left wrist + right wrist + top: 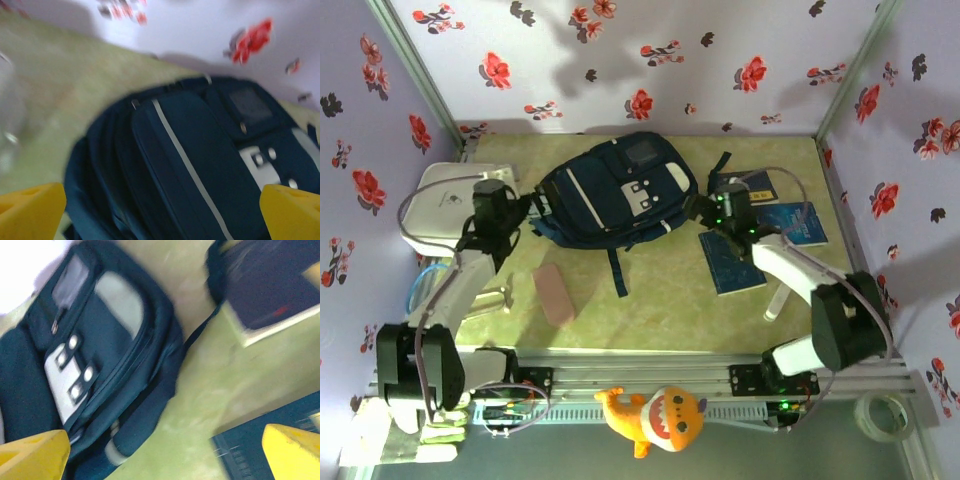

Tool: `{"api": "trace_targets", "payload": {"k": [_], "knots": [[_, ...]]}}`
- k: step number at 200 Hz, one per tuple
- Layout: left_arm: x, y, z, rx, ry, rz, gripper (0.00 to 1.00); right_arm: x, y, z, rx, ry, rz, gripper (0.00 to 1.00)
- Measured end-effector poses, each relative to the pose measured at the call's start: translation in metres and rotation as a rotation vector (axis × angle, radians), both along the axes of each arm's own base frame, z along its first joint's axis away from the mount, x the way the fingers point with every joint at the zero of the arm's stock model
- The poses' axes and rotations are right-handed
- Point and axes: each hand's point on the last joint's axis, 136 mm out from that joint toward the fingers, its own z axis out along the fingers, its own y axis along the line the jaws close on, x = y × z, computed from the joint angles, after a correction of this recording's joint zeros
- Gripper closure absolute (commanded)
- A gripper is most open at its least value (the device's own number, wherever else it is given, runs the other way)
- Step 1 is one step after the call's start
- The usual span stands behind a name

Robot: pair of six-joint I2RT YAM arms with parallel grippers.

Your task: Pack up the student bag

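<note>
Well, the bag (617, 190) lies upper centre, probably soft and floppy. Your left gripper (532, 212) and right gripper (700, 213) flank it, jaws wide. Pinch a fold of its fabric.

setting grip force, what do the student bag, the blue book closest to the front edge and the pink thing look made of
Student bag: woven fabric, probably nylon or polyester, matte navy; it slumps, with stitched seams and limp straps. Blue book: paper under a card-like cover; flat, straight-edged. Pink thing: unclear, perhaps a soft pouch or plastic case; smooth, matte, rounded corners.
</note>
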Motion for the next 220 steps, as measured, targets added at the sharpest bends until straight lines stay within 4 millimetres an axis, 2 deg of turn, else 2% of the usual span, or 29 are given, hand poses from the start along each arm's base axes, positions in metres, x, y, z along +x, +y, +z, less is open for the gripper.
{"api": "trace_targets", "payload": {"k": [25,42,76,112,127,147,187,205,220], "knots": [[-0.001,-0.036,-0.048,-0.007,0.17,-0.094,0.05,0.004,0.039,-0.022,0.072,0.072,0.05,0.01],[0.004,-0.05,-0.072,-0.003,0.263,-0.107,0.09,0.01,0.058,-0.033,0.122,0.112,0.055,0.05],[0.025,-0.058,-0.104,0.004,0.378,-0.067,0.11,0.024,0.074,-0.052,0.202,0.175,0.023,0.11],[0.043,-0.075,-0.121,0.015,0.44,-0.067,0.15,0.028,0.08,-0.069,0.234,0.223,0.003,0.13],[0.046,-0.089,-0.125,0.015,0.445,-0.088,0.15,0.032,0.078,-0.073,0.232,0.228,-0.002,0.15],[0.041,-0.106,-0.132,0.017,0.457,-0.108,0.15,0.042,0.073,-0.072,0.239,0.225,-0.013,0.18],[0.029,-0.16,-0.135,-0.026,0.441,-0.18,0.15,0.074,0.032,-0.071,0.27,0.208,-0.077,0.2],[0.02,-0.184,-0.132,-0.047,0.433,-0.221,0.16,0.08,0.017,-0.07,0.282,0.201,-0.097,0.2],[0.012,-0.196,-0.131,-0.064,0.44,-0.245,0.17,0.077,0.014,-0.067,0.288,0.198,-0.097,0.2]]}}
